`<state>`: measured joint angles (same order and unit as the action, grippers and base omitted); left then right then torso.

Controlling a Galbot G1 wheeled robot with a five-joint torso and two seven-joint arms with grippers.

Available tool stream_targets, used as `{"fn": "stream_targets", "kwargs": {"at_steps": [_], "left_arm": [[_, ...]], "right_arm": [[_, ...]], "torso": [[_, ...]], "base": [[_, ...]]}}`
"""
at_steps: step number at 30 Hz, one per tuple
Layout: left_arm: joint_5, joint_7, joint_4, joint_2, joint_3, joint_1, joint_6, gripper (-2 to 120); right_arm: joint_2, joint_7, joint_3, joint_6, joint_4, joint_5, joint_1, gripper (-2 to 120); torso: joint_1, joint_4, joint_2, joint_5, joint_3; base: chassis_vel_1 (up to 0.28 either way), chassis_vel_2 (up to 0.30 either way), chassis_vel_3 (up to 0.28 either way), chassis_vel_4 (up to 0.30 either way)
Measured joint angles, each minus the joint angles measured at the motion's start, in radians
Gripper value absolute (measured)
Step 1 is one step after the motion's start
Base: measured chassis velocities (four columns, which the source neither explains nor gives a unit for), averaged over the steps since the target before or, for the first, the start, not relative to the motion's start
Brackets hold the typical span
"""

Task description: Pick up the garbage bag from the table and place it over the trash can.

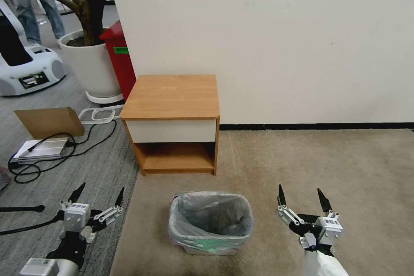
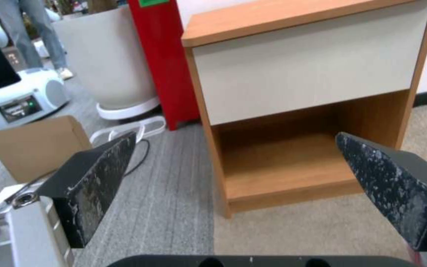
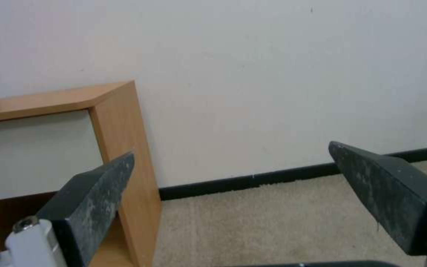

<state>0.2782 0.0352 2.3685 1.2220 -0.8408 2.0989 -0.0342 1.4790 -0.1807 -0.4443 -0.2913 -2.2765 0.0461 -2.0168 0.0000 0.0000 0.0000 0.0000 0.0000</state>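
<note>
The garbage bag (image 1: 207, 217) lines the cream-white trash can (image 1: 211, 248) on the beige carpet, its grey plastic folded over the rim. Behind the can stands the table (image 1: 172, 95), its orange-brown top bare; the left wrist view shows its drawer front and lower shelf (image 2: 282, 163), the right wrist view its side panel (image 3: 124, 148). My left gripper (image 1: 100, 193) hovers open to the left of the can. To the can's right my right gripper (image 1: 302, 194) is open too. Both hold nothing.
A tall red bin (image 1: 118, 58) and a white plant pot (image 1: 88, 67) stand left of the table. A cardboard piece (image 1: 49, 121), cables (image 1: 51, 155) and a flat grey device (image 1: 41, 148) lie on the grey floor at left. A white wall (image 1: 280, 43) is behind.
</note>
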Motion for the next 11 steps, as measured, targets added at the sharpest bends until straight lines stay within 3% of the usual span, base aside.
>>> {"fn": "stream_targets", "kwargs": {"at_steps": [11], "left_arm": [[0.002, 0.002, -0.001, -0.001, 0.002, -0.002, 0.002, 100]], "right_arm": [[-0.001, -0.001, 0.000, 0.002, 0.001, 0.001, 0.001, 100]], "torso": [[0.000, 0.0000, 0.000, 0.0001, 0.000]], "base": [[0.000, 0.000, 0.000, 0.000]]}}
